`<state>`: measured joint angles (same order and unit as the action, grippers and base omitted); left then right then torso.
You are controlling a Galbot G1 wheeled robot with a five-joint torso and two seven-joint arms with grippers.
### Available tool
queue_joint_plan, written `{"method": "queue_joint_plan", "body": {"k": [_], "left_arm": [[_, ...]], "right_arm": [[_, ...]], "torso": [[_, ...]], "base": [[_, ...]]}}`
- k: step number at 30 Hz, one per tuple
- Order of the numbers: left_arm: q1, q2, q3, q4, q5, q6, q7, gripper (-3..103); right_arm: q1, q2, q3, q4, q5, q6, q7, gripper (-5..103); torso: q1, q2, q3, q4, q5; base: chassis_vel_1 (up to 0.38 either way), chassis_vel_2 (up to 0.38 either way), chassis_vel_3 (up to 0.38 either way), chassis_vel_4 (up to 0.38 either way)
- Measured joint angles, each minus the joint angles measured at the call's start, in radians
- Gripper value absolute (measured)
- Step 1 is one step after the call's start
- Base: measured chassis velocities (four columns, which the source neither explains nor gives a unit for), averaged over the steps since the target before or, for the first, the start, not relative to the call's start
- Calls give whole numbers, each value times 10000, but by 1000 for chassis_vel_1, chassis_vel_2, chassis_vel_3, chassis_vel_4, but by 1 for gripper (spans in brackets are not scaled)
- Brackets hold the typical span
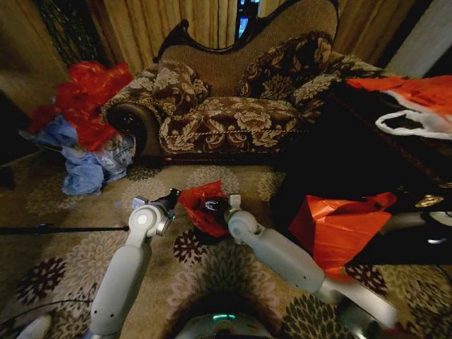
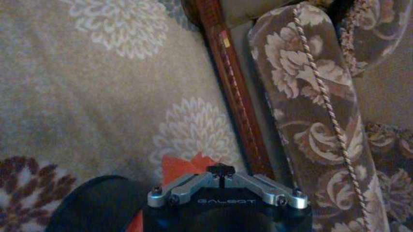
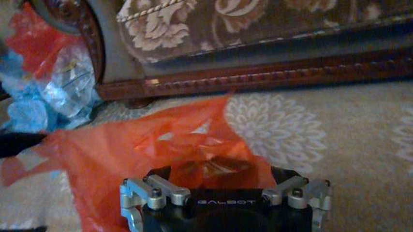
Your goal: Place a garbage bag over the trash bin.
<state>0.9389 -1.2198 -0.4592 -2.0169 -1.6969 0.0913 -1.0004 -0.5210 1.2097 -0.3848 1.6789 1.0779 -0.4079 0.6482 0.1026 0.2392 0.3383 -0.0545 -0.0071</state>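
Left claw grips garbage bag (image 1: 203,207)

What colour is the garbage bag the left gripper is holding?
Red-orange: the garbage bag shows best in the right wrist view.

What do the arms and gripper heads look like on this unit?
Smooth light-grey tubular arms with rounded joints. Left gripper and right gripper: black body, white GALBOT lettering, silver metal linkage bars with dark bolts. The left's fingertips are black.
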Motion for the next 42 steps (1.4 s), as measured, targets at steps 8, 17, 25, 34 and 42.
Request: {"method": "queue_joint_plan", "body": {"k": [8,17,25,34,42], "left_arm": [[130,-9,-70,-59,-9,21,10,0],[33,-125,-27,44,-19,51,91,0],[197,-137,-110,-60,-5,59,125,0],[556,-220,-167,-309,35,58,156,0],[910,-148,-596,-415,21,74,217,0]], "right_arm": [[-607,-8,585,-306,-71,90,-475,100],[-860,65,850,-724,-38,227,-889,83],[-901,186,950,-987,-205,294,-964,56],[-1137,33,1037,-1208,-697,769,-1189,23],[-1222,92,1161,-1158,-843,930,-971,1]], "torso": [[0,0,0,0,1],[0,0,0,0,1],[0,0,1,1,1],[0,0,1,0,1],[0,0,2,0,0]], "base": [[0,0,0,0],[0,0,0,0],[0,0,0,0],[0,0,0,0],[0,0,0,0]]}}
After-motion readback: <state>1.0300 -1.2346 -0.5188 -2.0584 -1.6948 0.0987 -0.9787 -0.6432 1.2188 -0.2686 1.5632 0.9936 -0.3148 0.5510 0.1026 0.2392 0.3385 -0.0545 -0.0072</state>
